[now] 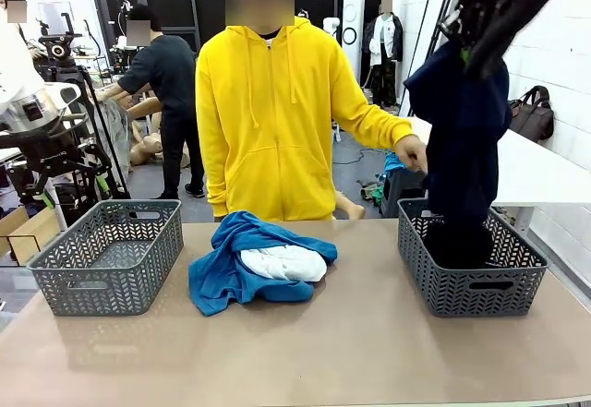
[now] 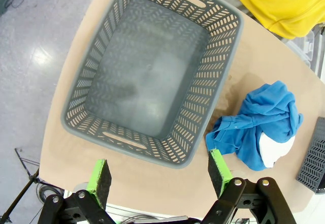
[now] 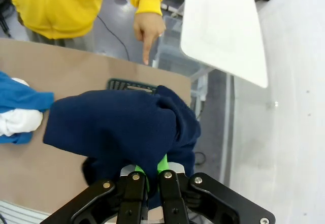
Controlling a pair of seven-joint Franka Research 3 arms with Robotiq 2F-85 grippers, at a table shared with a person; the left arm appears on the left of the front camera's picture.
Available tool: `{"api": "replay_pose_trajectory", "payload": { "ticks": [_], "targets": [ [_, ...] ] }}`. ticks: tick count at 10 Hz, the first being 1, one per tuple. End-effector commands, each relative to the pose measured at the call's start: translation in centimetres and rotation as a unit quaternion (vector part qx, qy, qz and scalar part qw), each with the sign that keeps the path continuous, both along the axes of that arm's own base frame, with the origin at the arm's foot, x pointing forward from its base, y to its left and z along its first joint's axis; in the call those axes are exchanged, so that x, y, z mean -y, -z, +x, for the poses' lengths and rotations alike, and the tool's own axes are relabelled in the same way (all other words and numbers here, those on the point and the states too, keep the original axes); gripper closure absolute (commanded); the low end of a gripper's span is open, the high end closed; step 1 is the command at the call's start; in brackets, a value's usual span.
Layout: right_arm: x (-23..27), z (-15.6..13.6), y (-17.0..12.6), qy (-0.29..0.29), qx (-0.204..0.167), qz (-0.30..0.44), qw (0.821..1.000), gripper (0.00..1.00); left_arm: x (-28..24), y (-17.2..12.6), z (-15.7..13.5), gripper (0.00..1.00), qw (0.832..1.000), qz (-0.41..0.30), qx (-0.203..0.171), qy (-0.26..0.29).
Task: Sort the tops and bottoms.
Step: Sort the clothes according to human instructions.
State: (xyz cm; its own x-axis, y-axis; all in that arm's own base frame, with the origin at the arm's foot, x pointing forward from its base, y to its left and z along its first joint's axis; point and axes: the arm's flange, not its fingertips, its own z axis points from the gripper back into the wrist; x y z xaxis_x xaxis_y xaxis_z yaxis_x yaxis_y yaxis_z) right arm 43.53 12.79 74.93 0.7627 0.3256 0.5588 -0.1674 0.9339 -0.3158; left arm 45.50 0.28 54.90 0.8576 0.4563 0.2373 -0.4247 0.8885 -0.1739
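Tan table: right gripper (image 3: 152,169) was clamped on the dark navy garment (image 1: 462,139), dangling it into the three-o'clock basket (image 1: 471,289). Letting go looked like the next move. Left gripper (image 2: 158,173) hung, jaws apart, over the nine-o'clock basket (image 2: 147,145); bright blue garment (image 1: 226,264) and white garment (image 1: 286,262) lay centre.

We are finding the left basket (image 1: 111,269) open from above and bare table (image 1: 351,352) along the near edge. The navy garment (image 1: 462,139) is filling the right basket (image 1: 471,287), a hand (image 1: 413,155) is hovering at its far rim, and the blue pile (image 1: 217,278) is blocking mid-table.
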Motion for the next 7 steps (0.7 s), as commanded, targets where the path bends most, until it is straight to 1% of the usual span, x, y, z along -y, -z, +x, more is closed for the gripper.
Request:
{"api": "replay_pose_trajectory", "payload": {
  "ticks": [1,2,3,5,7],
  "targets": [
    [2.2,0.1,3.2,-0.015,0.020,0.044,0.999,1.00,0.0,0.0,-0.2,0.00,1.000,-0.007,-0.002,-0.004],
    [2.9,0.6,4.1,-0.014,0.014,0.049,0.999,1.00,0.0,0.0,-0.2,0.00,1.000,-0.007,-0.002,-0.004],
    [3.5,1.4,5.7,0.001,-0.004,0.048,0.999,1.00,0.0,0.0,-0.2,0.00,1.000,-0.007,-0.002,-0.004],
    [5.0,2.7,8.8,0.020,-0.018,0.056,0.998,1.00,0.0,0.0,-0.2,0.00,1.000,-0.007,-0.002,-0.004],
    [6.2,3.4,12.3,0.014,-0.054,0.077,0.995,1.00,0.0,0.0,-0.2,0.00,1.000,-0.007,-0.002,-0.004]
  ]
}}
